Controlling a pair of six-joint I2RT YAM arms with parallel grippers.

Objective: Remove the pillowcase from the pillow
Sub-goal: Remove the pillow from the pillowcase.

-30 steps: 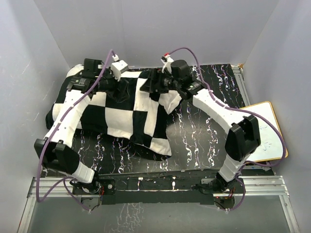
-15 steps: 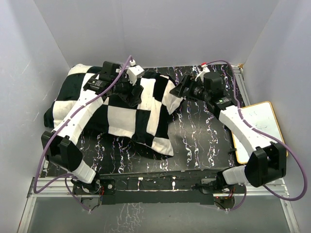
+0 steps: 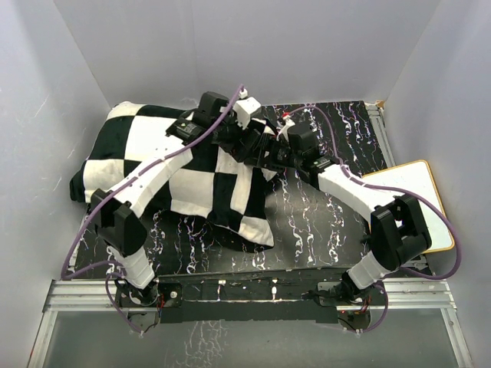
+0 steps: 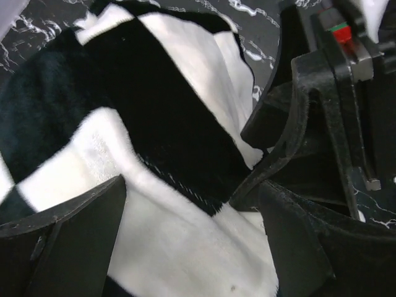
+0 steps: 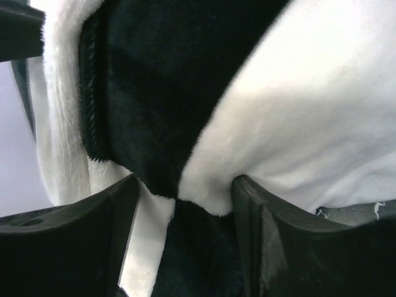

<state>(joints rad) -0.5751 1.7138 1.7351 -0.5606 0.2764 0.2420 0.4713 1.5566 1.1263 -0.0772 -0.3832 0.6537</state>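
**Item 1, pillowcase** (image 3: 215, 188): plush, blk/wht checks. Spread over left half of the table (image 3: 330, 222), rumpled. One flap hangs toward lower centre of the top view, and the far end bulges at upper left. The pillow isn't told apart from the cover in any view.

**Item 2, left gripper** (image 3: 244, 144): upper centre of top view, arm running up from lower left across the cover. In the wrist view (image 4: 192, 185) the fingers (image 4: 74, 247) are wide apart. Checked plush (image 4: 167, 124) fills the gap, not squeezed. The other arm's blk tool sits upper right of that frame, just beside.

**Item 3, right gripper** (image 3: 270, 153): centre of top view, at the cover's right edge, nearly touching item 2. In the wrist view (image 5: 185, 182) a thick fold of plush (image 5: 297, 111) sits between the fingers (image 5: 297, 247) and meets both inner faces. Can't tell if pinched or loose.

**Item 4, table:** blk w/ wht veining.

**Item 5, white board** (image 3: 410, 192): orange rim, right edge of top view, off the table's side.
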